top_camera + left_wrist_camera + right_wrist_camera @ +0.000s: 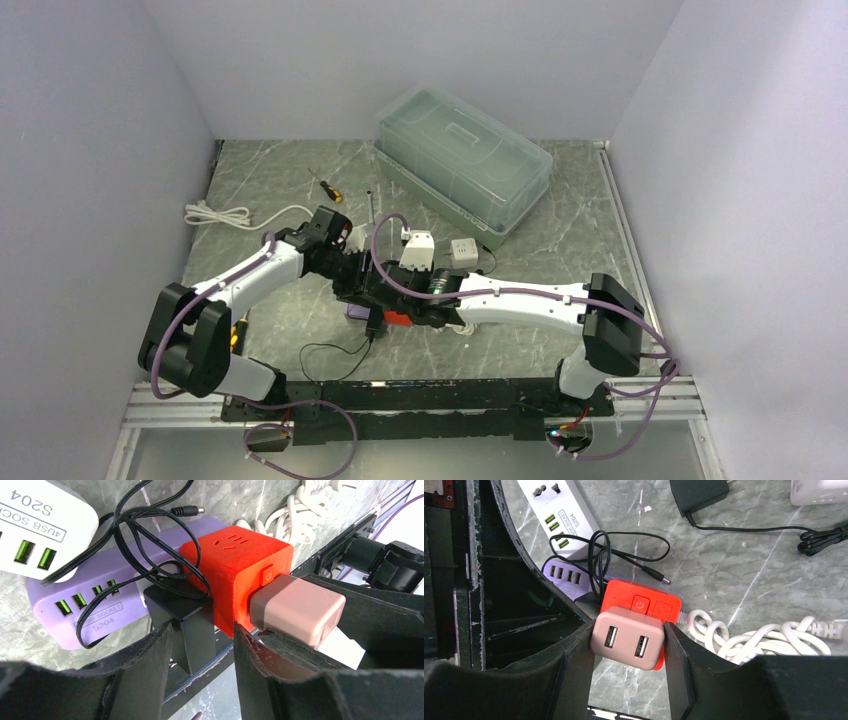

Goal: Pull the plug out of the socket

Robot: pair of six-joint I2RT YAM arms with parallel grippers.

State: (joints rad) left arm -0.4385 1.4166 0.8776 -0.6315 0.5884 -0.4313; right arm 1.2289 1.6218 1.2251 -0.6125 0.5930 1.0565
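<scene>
A red cube socket [225, 570] [659, 605] [397, 318] lies on the marble table with a pink two-port USB plug [626, 640] [295, 610] seated in one face. My right gripper [628, 631] is shut on the pink plug, one finger on each side. A black adapter [180, 610] with a thin black cable sits against the cube's other side. My left gripper [200, 665] is open and straddles that adapter; its right finger [255, 670] touches the cube's lower corner.
A purple USB power strip [100, 600] and a white one [40, 525] lie right behind the cube. A coiled white cable [749, 635] lies beside it. Farther back are a clear lidded box [462, 160], a small white socket cube [463, 251], a screwdriver [328, 187] and another white cable [215, 214].
</scene>
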